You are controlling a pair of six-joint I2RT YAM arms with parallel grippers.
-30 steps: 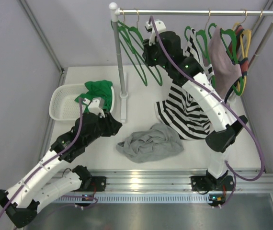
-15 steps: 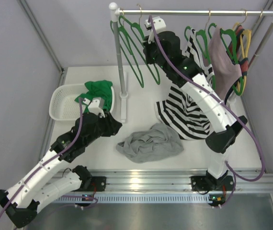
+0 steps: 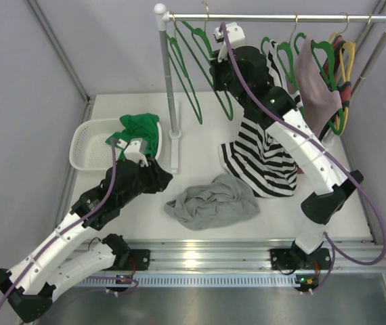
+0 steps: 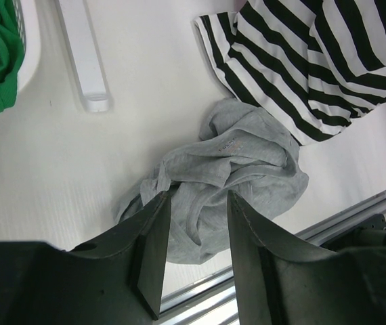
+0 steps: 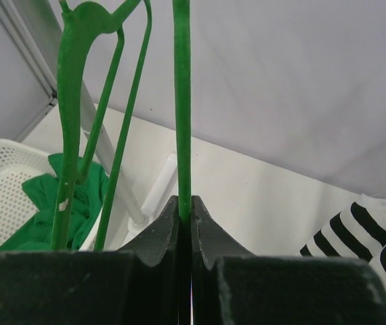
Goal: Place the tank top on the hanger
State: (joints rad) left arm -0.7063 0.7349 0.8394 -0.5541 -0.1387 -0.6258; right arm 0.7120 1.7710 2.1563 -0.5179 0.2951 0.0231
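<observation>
Rack (image 3: 274, 17) spans the far side. The tank top (image 3: 212, 201) lies crumpled on the table (image 3: 196, 149) near the front edge, between the arms, long axis roughly left-right. The hanger (image 5: 181, 101) stands near-vertical up at the rack, right gripper (image 5: 185, 205) pinched tight on its thin bar. The left gripper (image 4: 196, 203), fingers spread and empty, is much nearer the top, which lies just ahead of and below it.

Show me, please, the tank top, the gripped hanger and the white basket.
tank top (image 3: 212, 203): top external view, middle of the crumpled heap.
hanger (image 5: 182, 101): right wrist view, its thin upright bar.
white basket (image 3: 88, 145): top external view, bare mesh.
</observation>
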